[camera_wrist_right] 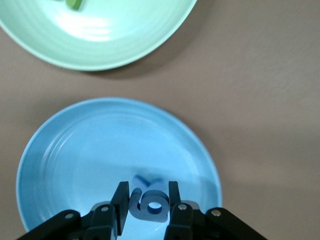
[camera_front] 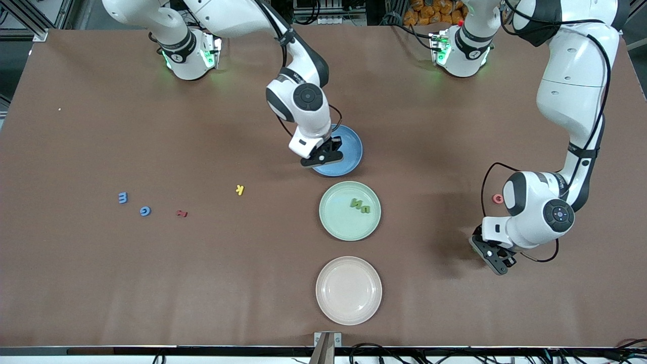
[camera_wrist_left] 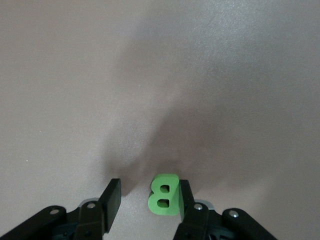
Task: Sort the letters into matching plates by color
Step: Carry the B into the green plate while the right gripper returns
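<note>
Blue plate (camera_front: 351, 151) lies under the right gripper (camera_wrist_right: 146, 202), whose fingers pinch a blue letter (camera_wrist_right: 148, 203) above it. Low over bare table toward the left arm's end, the left gripper (camera_wrist_left: 148, 200) stands partly open, a green letter B (camera_wrist_left: 163, 195) touching 1 finger. The mint green plate (camera_front: 336, 212) holds 2 green letters (camera_front: 361, 205).

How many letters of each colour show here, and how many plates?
Blue letters: 4, one in the right gripper
Green letters: 3
Red letter: 1
Yellow letter: 1
Pink letter: 1
Plates: 3
Total: 13
</note>
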`<action>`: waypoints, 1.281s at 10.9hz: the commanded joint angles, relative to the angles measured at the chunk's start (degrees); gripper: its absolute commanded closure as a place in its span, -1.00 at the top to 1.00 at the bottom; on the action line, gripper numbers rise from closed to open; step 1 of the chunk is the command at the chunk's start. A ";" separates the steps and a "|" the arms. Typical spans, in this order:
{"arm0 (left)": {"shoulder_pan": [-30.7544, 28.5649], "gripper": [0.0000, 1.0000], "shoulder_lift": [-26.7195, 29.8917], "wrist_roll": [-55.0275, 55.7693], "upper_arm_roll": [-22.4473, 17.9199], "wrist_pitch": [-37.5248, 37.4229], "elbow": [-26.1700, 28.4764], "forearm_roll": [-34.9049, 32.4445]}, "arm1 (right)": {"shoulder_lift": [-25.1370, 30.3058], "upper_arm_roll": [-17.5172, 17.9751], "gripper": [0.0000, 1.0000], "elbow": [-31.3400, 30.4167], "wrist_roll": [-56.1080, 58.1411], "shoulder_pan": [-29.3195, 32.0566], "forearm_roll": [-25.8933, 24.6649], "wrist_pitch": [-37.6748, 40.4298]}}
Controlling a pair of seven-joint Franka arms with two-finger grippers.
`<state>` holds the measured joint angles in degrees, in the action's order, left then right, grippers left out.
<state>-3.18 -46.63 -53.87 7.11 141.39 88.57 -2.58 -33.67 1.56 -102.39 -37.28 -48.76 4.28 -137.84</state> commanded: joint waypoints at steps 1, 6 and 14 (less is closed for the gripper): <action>0.28 0.08 0.31 -0.80 0.54 0.20 0.29 -0.24 | -0.96 1.34 0.99 1.76 -6.36 -0.20 0.03 0.56; 0.28 -1.00 0.22 -0.97 0.62 0.20 0.38 -0.24 | 1.50 0.82 1.00 1.32 -6.32 2.95 -1.20 1.95; 4.22 -1.00 6.64 24.36 5.45 -9.55 -1.89 0.03 | 9.41 -3.14 1.00 1.24 15.62 22.10 -1.11 13.12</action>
<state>-2.02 -42.79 -41.33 11.34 134.89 87.00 -2.51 -26.29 -2.00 -100.08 -27.43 -31.76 3.71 -125.86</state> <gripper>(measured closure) 0.749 0.000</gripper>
